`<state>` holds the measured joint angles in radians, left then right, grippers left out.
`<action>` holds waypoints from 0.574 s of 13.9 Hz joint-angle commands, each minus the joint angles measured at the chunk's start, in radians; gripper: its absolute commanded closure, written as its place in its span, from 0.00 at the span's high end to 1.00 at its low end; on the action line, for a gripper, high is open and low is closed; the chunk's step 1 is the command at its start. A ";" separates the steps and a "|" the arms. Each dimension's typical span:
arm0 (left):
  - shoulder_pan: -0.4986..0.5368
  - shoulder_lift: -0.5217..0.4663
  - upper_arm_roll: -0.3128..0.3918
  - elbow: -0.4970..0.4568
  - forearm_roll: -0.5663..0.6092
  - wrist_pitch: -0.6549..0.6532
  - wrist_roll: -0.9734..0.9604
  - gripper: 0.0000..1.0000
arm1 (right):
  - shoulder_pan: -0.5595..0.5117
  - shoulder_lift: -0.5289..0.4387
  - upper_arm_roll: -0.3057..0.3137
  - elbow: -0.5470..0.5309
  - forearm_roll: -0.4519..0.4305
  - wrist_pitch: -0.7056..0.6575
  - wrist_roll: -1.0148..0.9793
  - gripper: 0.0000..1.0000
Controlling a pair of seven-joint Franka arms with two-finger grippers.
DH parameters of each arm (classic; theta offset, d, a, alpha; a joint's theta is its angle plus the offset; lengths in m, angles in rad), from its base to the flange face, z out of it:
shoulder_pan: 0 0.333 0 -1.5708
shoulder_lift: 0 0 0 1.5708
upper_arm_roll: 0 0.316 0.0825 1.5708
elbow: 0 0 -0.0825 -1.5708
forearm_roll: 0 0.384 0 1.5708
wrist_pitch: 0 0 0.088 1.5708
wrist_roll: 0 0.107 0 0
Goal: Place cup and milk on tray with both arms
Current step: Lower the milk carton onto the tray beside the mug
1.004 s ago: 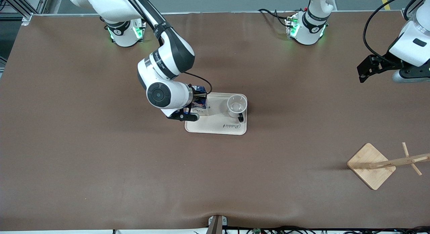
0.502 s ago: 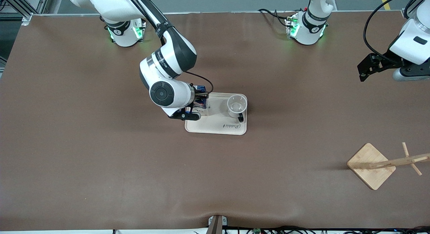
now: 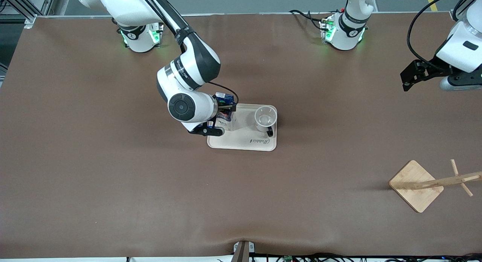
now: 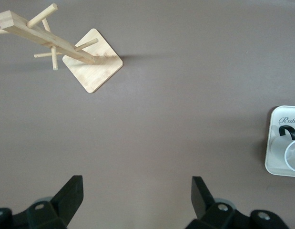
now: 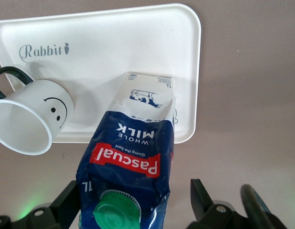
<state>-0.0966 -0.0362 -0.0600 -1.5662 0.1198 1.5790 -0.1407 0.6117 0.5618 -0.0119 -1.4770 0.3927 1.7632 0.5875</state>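
The cream tray (image 3: 241, 142) lies mid-table. The milk (image 3: 225, 104) stands upright on the tray's end toward the right arm. The white cup (image 3: 265, 119) stands on the tray's other end, mouth up, its black handle toward the front camera. My right gripper (image 3: 221, 118) is over the milk with its fingers either side of the carton top (image 5: 133, 162). It is open: one finger lies close to the carton and a gap shows at the other. The right wrist view also shows the cup (image 5: 35, 119) and tray (image 5: 114, 43). My left gripper (image 3: 408, 79) waits, open and empty (image 4: 136, 200), above the table's end.
A wooden stand with pegs and a square base (image 3: 416, 185) sits near the left arm's end of the table, nearer the front camera; it also shows in the left wrist view (image 4: 92, 67). Black cables lie by the left arm's base (image 3: 307, 16).
My right hand has opened wider above the milk, and more of the carton's blue top shows. The left gripper held still.
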 commanded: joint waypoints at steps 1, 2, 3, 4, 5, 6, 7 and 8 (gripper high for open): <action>0.006 -0.025 0.002 -0.015 -0.023 0.003 0.024 1.00 | -0.004 0.009 -0.002 0.029 -0.006 -0.013 0.011 1.00; 0.006 -0.025 0.002 -0.015 -0.023 0.003 0.023 1.00 | -0.010 0.007 -0.002 0.040 -0.005 -0.014 0.006 1.00; 0.006 -0.025 0.002 -0.015 -0.023 0.003 0.023 1.00 | -0.016 0.007 -0.002 0.059 0.003 -0.017 0.005 1.00; 0.006 -0.027 0.002 -0.015 -0.023 0.003 0.023 1.00 | -0.016 0.007 -0.002 0.064 0.011 -0.018 0.005 1.00; 0.006 -0.028 0.002 -0.017 -0.026 0.000 0.023 1.00 | -0.018 0.007 -0.003 0.066 0.023 -0.018 0.005 1.00; 0.006 -0.030 0.002 -0.017 -0.051 -0.022 0.023 1.00 | -0.018 0.007 -0.003 0.066 0.037 -0.018 0.011 1.00; 0.008 -0.031 0.003 -0.017 -0.078 -0.036 0.024 1.00 | -0.018 0.006 -0.005 0.067 0.037 -0.018 0.015 1.00; 0.020 -0.033 0.003 -0.017 -0.087 -0.048 0.024 1.00 | -0.020 0.003 -0.005 0.072 0.037 -0.019 0.015 1.00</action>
<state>-0.0952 -0.0381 -0.0595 -1.5662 0.0709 1.5563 -0.1406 0.6024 0.5617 -0.0214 -1.4293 0.4118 1.7614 0.5891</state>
